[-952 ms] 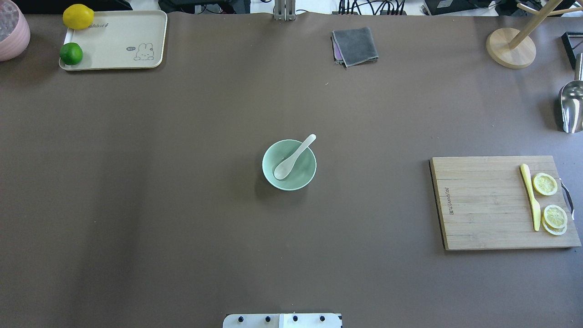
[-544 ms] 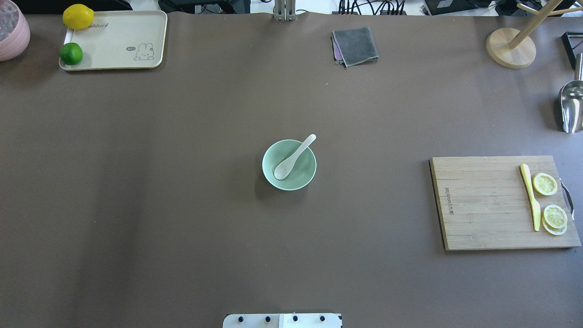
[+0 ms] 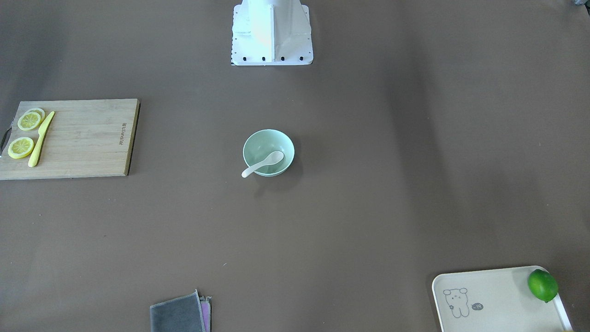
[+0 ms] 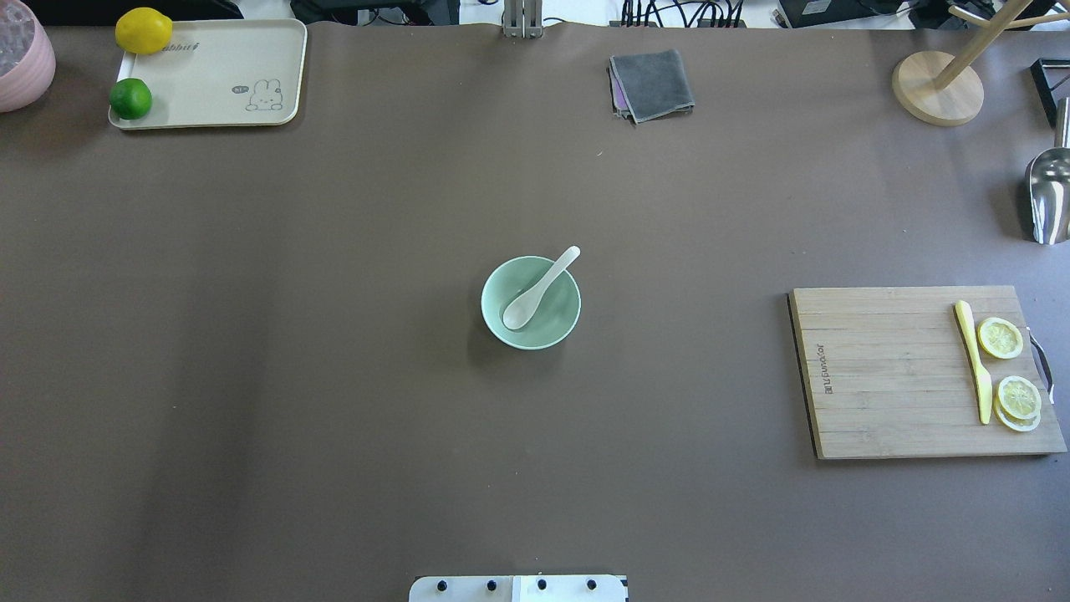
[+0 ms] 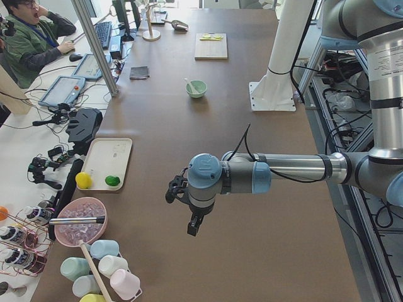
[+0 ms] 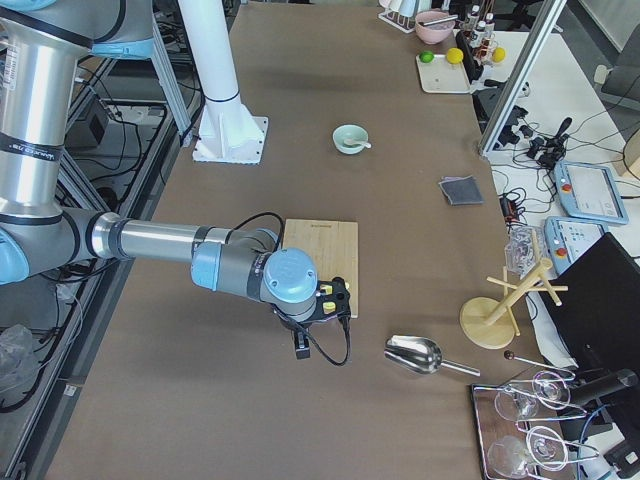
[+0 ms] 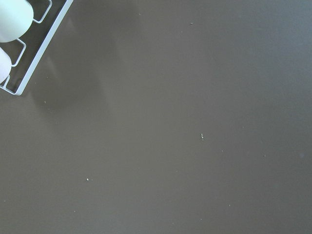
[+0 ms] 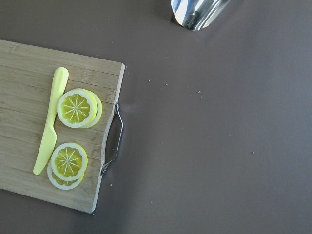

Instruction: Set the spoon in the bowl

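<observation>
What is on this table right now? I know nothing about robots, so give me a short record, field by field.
bowl: mint green, mid-table
spoon: white, scoop inside the bowl, handle leaning out over its rim
task state: done, by the look of it
cutting board: robot's right side, holds a yellow knife and lemon slices
tray: far left corner, holds a lime and a lemon
cloth: grey, folded, far edge
left arm: at the table's left end, away from the bowl
right arm: by the cutting board
</observation>
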